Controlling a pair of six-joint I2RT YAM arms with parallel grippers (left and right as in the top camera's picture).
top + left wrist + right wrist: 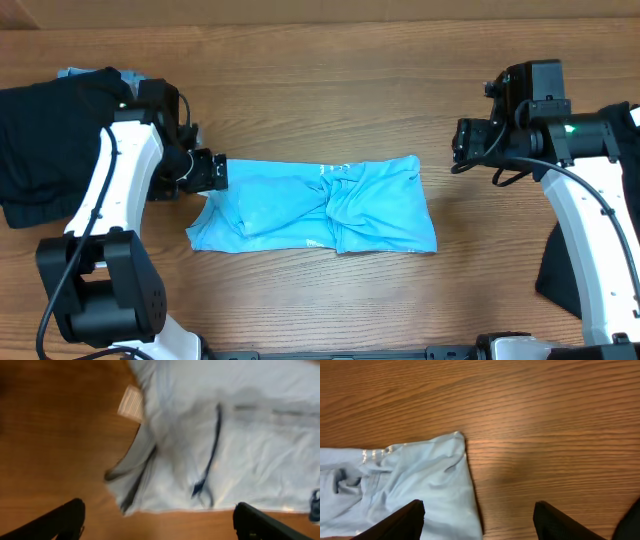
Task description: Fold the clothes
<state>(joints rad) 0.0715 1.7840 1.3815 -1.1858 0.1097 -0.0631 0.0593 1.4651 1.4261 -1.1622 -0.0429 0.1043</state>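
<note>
Noted blue shirt point(320, 205) crumpled at centre of table point(330, 90). Found left gripper point(217, 173) spread, empty, at its left edge; right gripper point(459, 142) spread, empty, near upper right corner. Best to pinch end corners squarely, lift evenly.

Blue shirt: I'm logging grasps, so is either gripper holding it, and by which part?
Nothing is held: the left gripper and the right gripper are both open, neither closed on the blue shirt.

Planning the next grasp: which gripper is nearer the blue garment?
Left. The left gripper sits at the left edge of the blue garment; the right gripper hangs apart from it, beyond its upper right corner.
</note>
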